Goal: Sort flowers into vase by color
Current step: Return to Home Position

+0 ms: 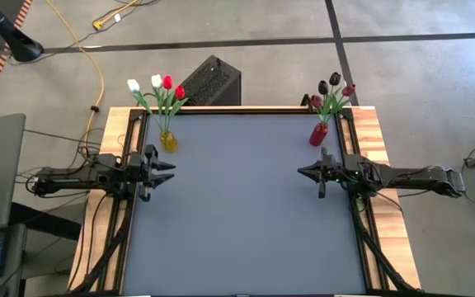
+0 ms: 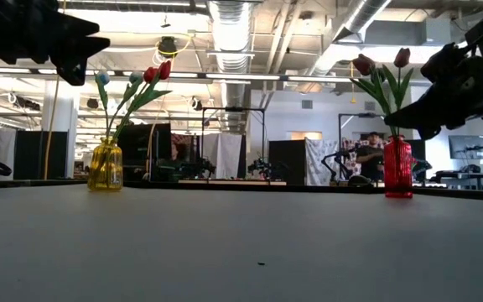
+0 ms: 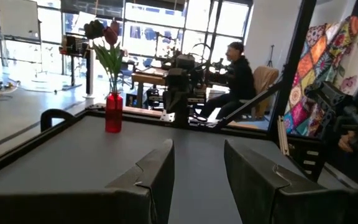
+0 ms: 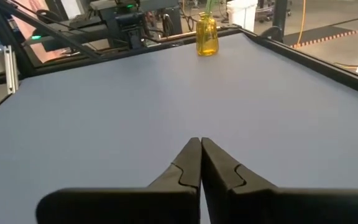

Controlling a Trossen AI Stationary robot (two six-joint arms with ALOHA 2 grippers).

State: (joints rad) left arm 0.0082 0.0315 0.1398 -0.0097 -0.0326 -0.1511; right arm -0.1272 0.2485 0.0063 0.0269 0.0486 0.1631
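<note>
A yellow glass vase (image 1: pixel 168 140) stands at the table's far left and holds red and white tulips (image 1: pixel 157 86); it also shows in the low view (image 2: pixel 105 166) and the right wrist view (image 4: pixel 207 36). A red vase (image 1: pixel 319 133) stands at the far right with dark maroon and black tulips (image 1: pixel 333 87); it also shows in the left wrist view (image 3: pixel 114 112) and the low view (image 2: pixel 397 168). My left gripper (image 1: pixel 171 171) is open and empty at the table's left edge. My right gripper (image 1: pixel 300 172) is shut and empty at the right edge.
The grey table top (image 1: pixel 246 206) lies between the two arms. A black box (image 1: pixel 210 81) stands just behind the table's far edge. Wooden side rails (image 1: pixel 382 140) run along both sides. A seated person (image 3: pixel 232 74) shows in the room beyond.
</note>
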